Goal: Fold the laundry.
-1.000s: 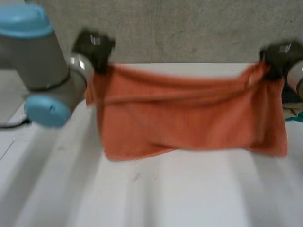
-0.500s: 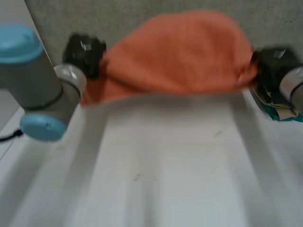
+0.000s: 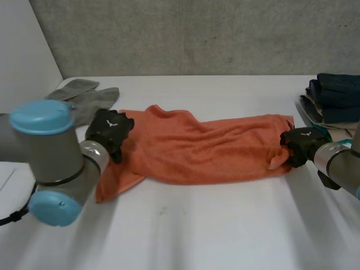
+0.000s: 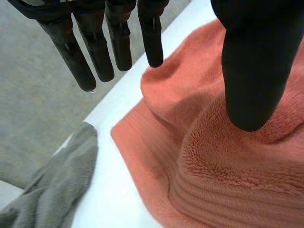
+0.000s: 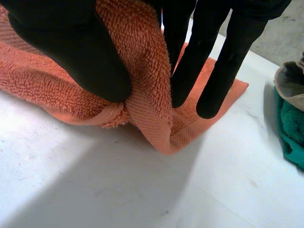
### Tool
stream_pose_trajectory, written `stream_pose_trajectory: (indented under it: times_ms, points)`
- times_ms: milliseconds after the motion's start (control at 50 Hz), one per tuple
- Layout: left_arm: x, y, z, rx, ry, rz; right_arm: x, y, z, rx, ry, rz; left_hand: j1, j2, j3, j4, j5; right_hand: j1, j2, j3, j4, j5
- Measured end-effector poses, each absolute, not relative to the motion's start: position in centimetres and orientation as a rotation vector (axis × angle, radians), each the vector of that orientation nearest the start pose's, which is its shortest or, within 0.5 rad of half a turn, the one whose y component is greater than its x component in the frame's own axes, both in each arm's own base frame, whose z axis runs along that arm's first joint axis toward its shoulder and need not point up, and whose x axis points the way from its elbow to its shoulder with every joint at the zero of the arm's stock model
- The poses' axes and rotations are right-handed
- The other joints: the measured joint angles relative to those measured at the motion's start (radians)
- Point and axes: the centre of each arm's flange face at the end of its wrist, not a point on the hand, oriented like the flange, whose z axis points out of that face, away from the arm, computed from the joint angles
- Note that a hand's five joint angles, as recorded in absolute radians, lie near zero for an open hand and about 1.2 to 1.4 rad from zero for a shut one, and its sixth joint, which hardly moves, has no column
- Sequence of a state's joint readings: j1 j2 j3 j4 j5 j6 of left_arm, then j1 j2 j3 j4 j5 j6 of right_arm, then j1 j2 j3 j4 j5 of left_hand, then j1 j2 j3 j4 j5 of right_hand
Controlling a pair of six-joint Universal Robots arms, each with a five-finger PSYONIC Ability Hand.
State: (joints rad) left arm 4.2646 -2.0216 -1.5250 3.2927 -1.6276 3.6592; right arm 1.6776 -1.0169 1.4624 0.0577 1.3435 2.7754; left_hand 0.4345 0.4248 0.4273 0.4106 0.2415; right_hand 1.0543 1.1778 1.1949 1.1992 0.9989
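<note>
What moved: Half a second ago the orange towel (image 3: 208, 149) was flying up in the air between my hands. Now it is lying down on the white table (image 3: 197, 236), and both my hands are sitting low at its ends.
Where the towel is: It is lying stretched out long and wrinkly, with my left hand (image 3: 109, 130) at its left end and my right hand (image 3: 301, 147) at its right end.
Left hand: It is hanging open. My fingers (image 4: 76, 52) are pointing straight out and squeezing nothing. My thumb (image 4: 251, 71) is sitting over the towel's left end, and I cannot tell if it is touching.
Right hand: It is pinching the towel's right end. A fold of the cloth is squeezed between my thumb (image 5: 71, 42) and my fingers (image 5: 223, 61).
How the towel is going to feel: I am guessing it is soft, thick, fluffy and light. It is not slippery and it cannot break. It is going to flop and bunch up wherever I am not holding it.
Where to grab: I am thinking the corners are best, one in each hand, so the edges hang straight.
Near the towel: A grey cloth (image 3: 84, 95) is lying just past the towel's left end. A stack of dark clothes (image 3: 337, 98) is sitting past its right end, with a green cloth (image 5: 292, 128) by it.
Hard to see: My left arm is hiding part of the towel's left end. I cannot tell if the towel is lying single or doubled over. The stack is cut off at the side.
</note>
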Motion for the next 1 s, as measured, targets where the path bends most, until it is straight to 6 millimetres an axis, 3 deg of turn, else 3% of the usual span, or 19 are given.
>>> stream_pose_trajectory:
  times_ms: [140, 260, 340, 660, 740, 780, 820, 900, 1000]
  points:
    - [-25.3, -23.5, 19.9, 1.061, 2.165, -1.886, 18.6, -33.9, 14.7, -0.783, 2.527, -1.584, 0.004, 0.003, 0.003, 0.012, 0.01, 0.0, 0.0, 0.0, 0.0, 0.0]
    - [-23.9, -20.0, 18.5, 1.072, 2.227, -1.837, 18.6, -33.8, 14.6, -0.785, 2.528, -1.578, 0.004, 0.003, 0.003, 0.022, 0.016, 0.0, 0.0, 0.0, 0.0, 0.0]
    - [-23.7, -19.2, 17.3, 1.078, 2.255, -1.823, 18.7, -33.7, 14.5, -0.79, 2.527, -1.569, 0.004, 0.003, 0.003, 0.022, 0.016, 0.0, 0.0, 0.0, 0.0, 0.0]
    - [-25.5, -23.3, 11.9, 1.107, 2.26, -1.824, 18.7, -33.3, 13.9, -0.801, 2.522, -1.572, 0.1, 0.106, 0.106, 0.126, 0.122, 0.0, 0.0, 0.0, 0.0, 0.0]
    - [-25.8, -24.0, 11.0, 1.108, 2.273, -1.8, 18.6, -33.3, 13.9, -0.801, 2.523, -1.572, 0.254, 0.242, 0.24, 0.259, 0.252, 0.0, 0.0, 0.0, 0.0, 0.0]
    - [-25.9, -24.4, 10.8, 1.103, 2.274, -1.796, 18.6, -33.3, 13.9, -0.801, 2.523, -1.573, 0.556, 0.54, 0.517, 0.537, 0.526, 0.0, 0.0, 0.0, 0.0, 0.0]
    - [-25.8, -24.7, 10.9, 1.094, 2.27, -1.8, 18.7, -33.3, 14.0, -0.802, 2.521, -1.576, 0.707, 0.706, 0.699, 0.721, 0.705, 0.0, 0.0, 0.0, 0.0, 0.0]
    - [-25.8, -25.2, 12.1, 1.059, 2.234, -1.849, 18.6, -33.3, 14.4, -0.802, 2.514, -1.592, 0.707, 0.768, 0.759, 0.785, 0.727, 0.0, 0.0, 0.0, 0.0, 0.0]
    - [-25.5, -25.4, 15.7, 0.982, 2.139, -1.969, 18.3, -33.5, 16.1, -0.811, 2.502, -1.65, 0.707, 0.77, 0.76, 0.786, 0.727, 0.0, 0.0, 0.0, 0.0, 0.0]
